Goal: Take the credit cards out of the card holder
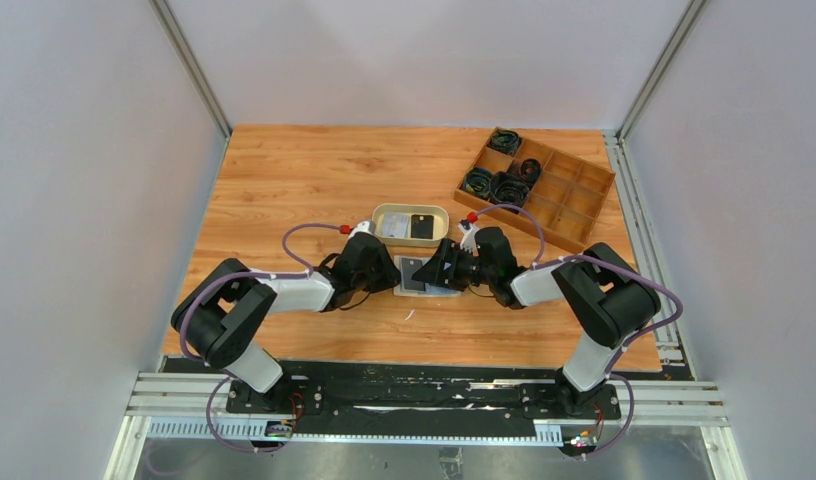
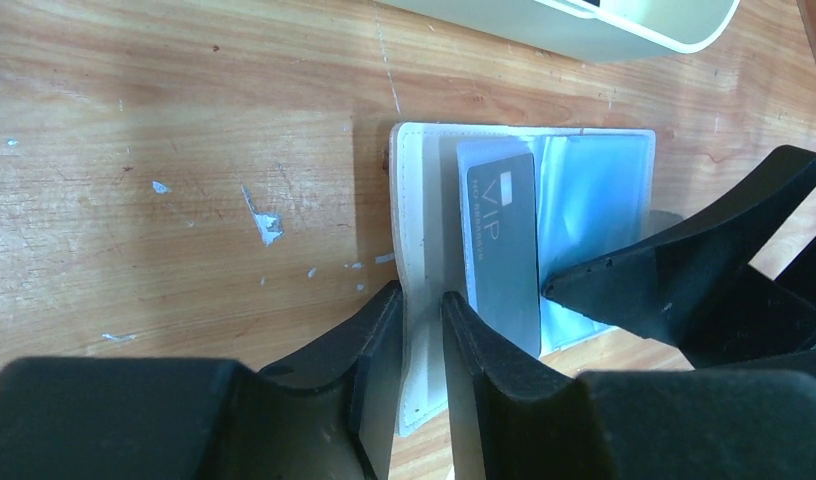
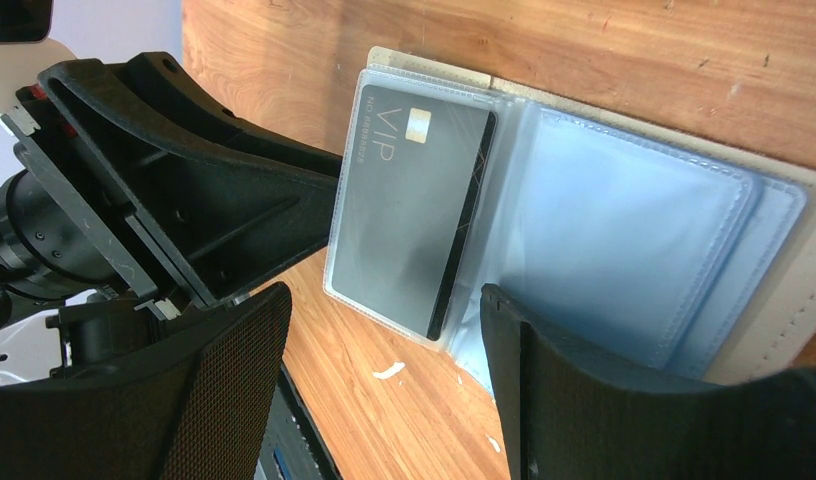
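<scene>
Grey VIP card (image 3: 414,210) lettering reads only from the wrist views.
Open card holder (image 3: 634,230); right gripper (image 3: 384,310) spread, left gripper (image 2: 419,300) astride its edge, grip unclear.

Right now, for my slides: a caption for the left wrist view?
Left pincer straddles an edge of the open wallet, grey VIP card in its sleeve.

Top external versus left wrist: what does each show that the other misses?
Only top external: the wooden tray of black items, a dark card lying in the dish, the left arm and right arm whole. Only left wrist: VIP lettering on the grey credit card in its sleeve, the left hand straddling the card holder's cream edge. Both: the open card holder, that grey card, the dish.
</scene>
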Controlling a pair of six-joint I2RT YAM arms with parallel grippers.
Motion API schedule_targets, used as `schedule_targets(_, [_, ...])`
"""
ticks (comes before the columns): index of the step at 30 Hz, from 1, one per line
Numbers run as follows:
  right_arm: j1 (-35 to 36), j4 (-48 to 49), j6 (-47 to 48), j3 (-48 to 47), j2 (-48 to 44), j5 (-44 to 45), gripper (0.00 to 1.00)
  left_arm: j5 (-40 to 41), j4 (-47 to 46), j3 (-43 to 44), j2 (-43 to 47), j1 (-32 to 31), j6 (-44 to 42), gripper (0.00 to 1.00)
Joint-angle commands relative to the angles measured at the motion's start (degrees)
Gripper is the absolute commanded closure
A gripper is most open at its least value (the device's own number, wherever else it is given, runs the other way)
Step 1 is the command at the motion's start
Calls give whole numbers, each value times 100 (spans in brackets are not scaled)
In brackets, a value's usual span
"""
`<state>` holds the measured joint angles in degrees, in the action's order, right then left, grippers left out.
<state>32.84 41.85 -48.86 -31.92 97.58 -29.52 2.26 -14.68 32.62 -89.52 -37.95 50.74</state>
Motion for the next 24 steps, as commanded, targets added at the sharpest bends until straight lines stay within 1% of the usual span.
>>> schedule_targets(1, [-67,-941,417,195,307,648,25,397,1295,-356,-302,84,-276,66])
schedule_targets(9, [-76,-958,440,156,326,610,25,441,1283,-453,-288,194,-258,67])
schedule_targets(16, [-76,-959,453,117,362,570,25,452,1271,-493,-265,251,-275,73])
schedule_targets(20, [-76,-950,449,125,359,561,25,348,1134,-511,-345,251,-263,85])
schedule_targets(24, [-80,-967,457,125,345,568,25,153,913,-546,-469,251,-200,92])
